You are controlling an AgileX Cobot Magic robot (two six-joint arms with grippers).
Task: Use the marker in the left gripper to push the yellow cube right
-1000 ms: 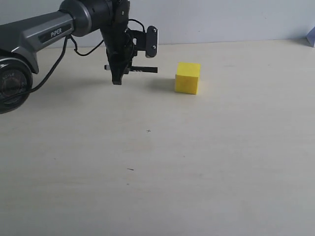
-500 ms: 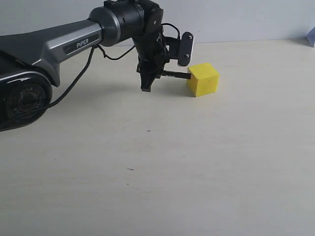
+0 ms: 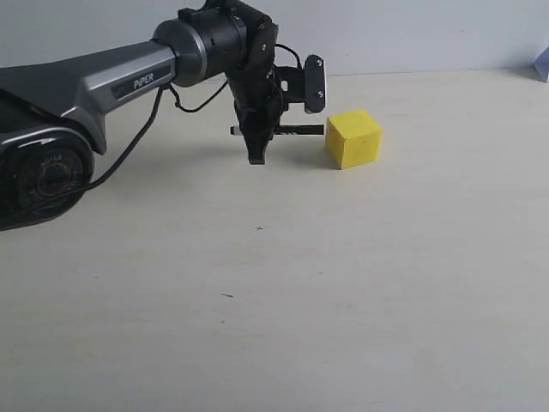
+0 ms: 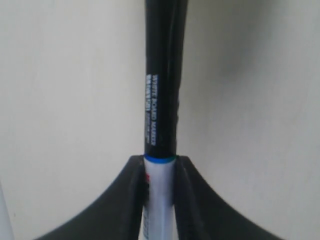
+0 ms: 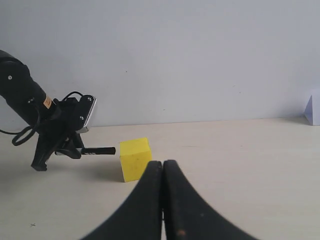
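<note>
Two tiny dark specks (image 3: pixel 259 228) are all that marks the pale table (image 3: pixel 386 300) closest to me. In the right wrist view the right gripper (image 5: pixel 162 200) is held high on its own side with its jaws pressed together on nothing.

Farther back, the left gripper (image 3: pixel 255 157) points down at the table, pinched tight on the marker (image 3: pixel 296 130). It holds the marker level, and the long black end sticks out toward the yellow cube (image 3: pixel 353 137). The cube sits on the table right of the gripper, turned a little askew. The marker's tip is just beside its left face, and I cannot tell if they touch.

The worry, to my eye, is that slim tip meeting a skewed face off-centre. The cube could then spin rather than slide right, or the tip could skid past an edge. With so much marker beyond the jaws, a hard shove might also twist it in the grip.

Behind everything stands the plain grey wall (image 3: pixel 412 34).
</note>
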